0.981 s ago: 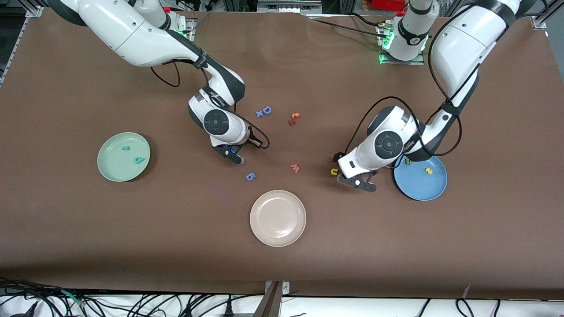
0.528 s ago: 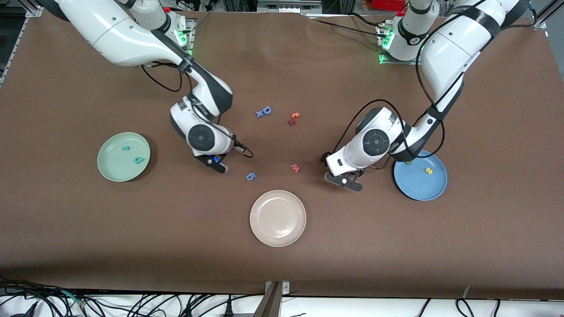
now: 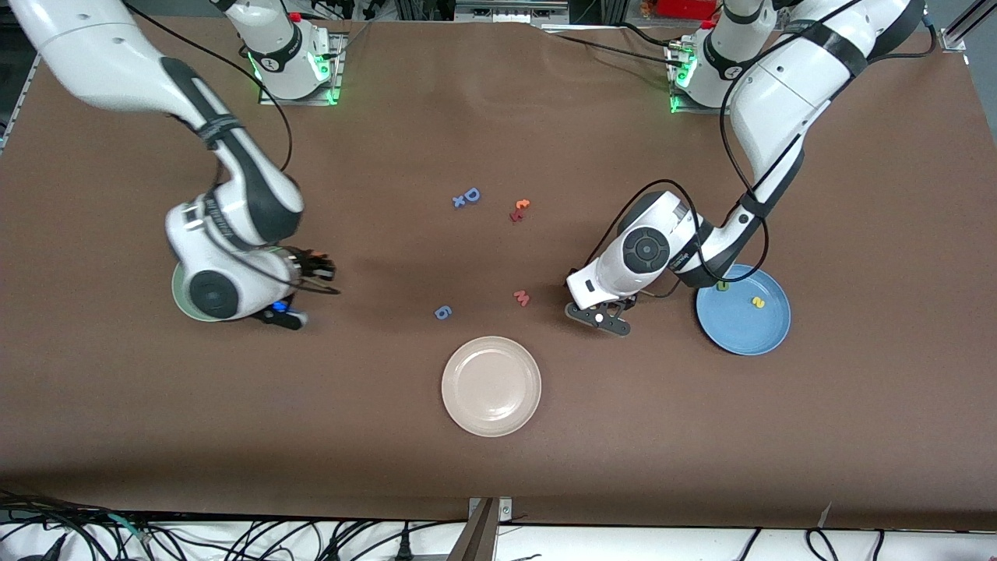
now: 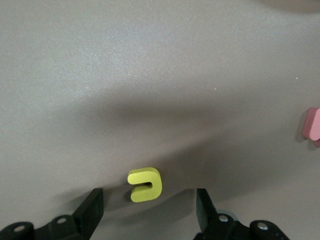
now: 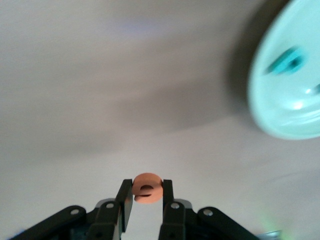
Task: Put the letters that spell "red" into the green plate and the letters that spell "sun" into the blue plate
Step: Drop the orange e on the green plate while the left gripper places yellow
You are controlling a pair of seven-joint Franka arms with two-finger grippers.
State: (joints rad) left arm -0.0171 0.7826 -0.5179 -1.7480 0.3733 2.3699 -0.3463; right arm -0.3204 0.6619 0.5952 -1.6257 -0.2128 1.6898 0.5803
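Right gripper (image 5: pixel 146 200) near the round pale mint-green plate (image 3: pixel 181 300), at the plate's edge toward table centre; fingers (image 5: pixel 125 200) pinching the small orange rounded foam "e" (image 5: pixel 147 187). In right wrist view, plate (image 5: pixel 287 85) just off to one side of the held letter, two teal foam letters (image 5: pixel 287 59) already lying in it. Judged: carry of the "e" nearly over, only a short sideways shift onto the plate needed before release. Left gripper (image 4: pixel 150 212) low over the brown surface (image 3: pixel 498 117) between the pink foam "w" (image 3: pixel 521 297) and the round medium-blue plate (image 3: pixel 744 319); fingers (image 4: pixel 92 210) spread, straddling the small yellow-green foam arch letter (image 4: pixel 145 184) resting flat on the surface, slightly nearer one finger. Arch's open end toward that nearer finger. Judged: straight descent and squeeze, blue plate close by. Olive letter (image 3: pixel 723 286) and yellow "s" (image 3: pixel 757 301) already in blue plate.
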